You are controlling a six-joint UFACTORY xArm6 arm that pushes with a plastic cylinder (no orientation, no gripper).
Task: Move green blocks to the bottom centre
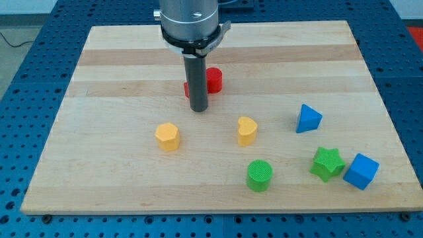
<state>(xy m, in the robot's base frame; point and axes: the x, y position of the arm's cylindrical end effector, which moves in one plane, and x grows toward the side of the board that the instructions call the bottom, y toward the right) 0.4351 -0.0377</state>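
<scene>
A green cylinder (260, 175) stands near the view's bottom, a little right of centre. A green star block (328, 163) lies to its right, next to a blue cube (361, 171). My tip (199, 108) rests on the wooden board (119, 73) above centre, just below a red block (211, 80) that the rod partly hides. The tip is well up and left of both green blocks, touching neither.
A yellow hexagonal block (168, 136) lies below and left of the tip. A yellow heart-shaped block (247, 130) lies below and right of it. A blue triangular block (308, 119) sits at the right. The board's bottom edge runs just below the green cylinder.
</scene>
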